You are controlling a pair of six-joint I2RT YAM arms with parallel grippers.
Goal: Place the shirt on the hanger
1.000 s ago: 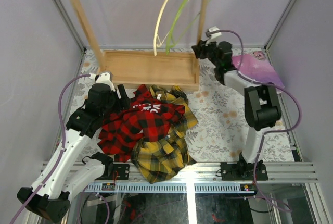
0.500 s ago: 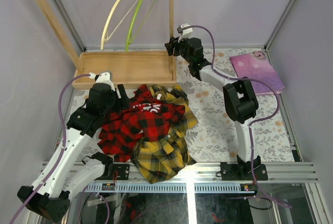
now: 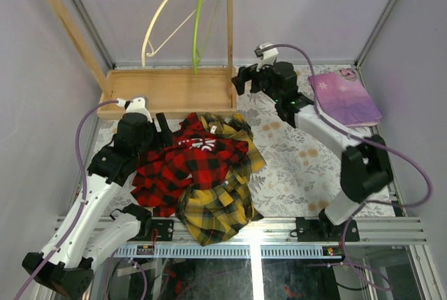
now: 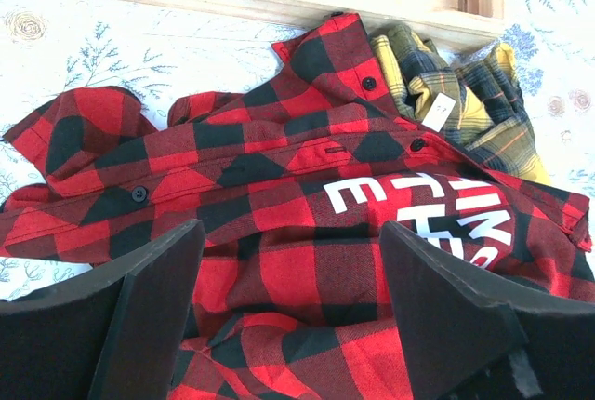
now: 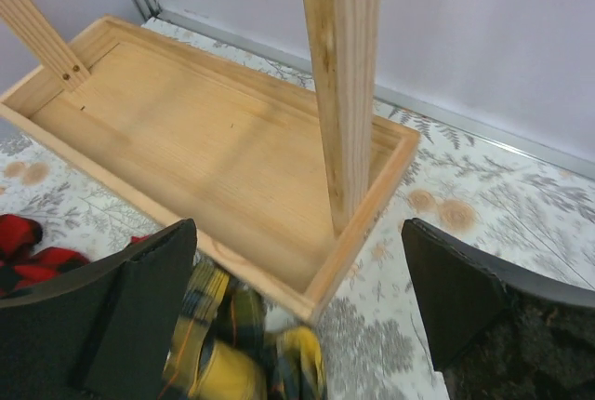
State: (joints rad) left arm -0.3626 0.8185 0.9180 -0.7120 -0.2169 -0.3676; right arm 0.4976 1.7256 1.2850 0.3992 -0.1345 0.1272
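The red-and-black plaid shirt lies crumpled on the table, its white lettering facing up. My left gripper hovers open well above the shirt's left part, with plaid cloth showing between its fingers and nothing gripped. The cream hanger hangs from the top bar of the wooden rack, beside a lime-green hanger. My right gripper is wide open next to the rack's right post and holds nothing.
A yellow-and-dark plaid shirt lies partly under the red one, reaching the rack's base corner. A folded purple cloth lies at the back right. Flowered cloth covers the table; grey walls close in the sides.
The rack slid left across the table with my right gripper on its post. That gripper has since opened and drawn back to the right. The hangers are swinging. The left arm stayed put.
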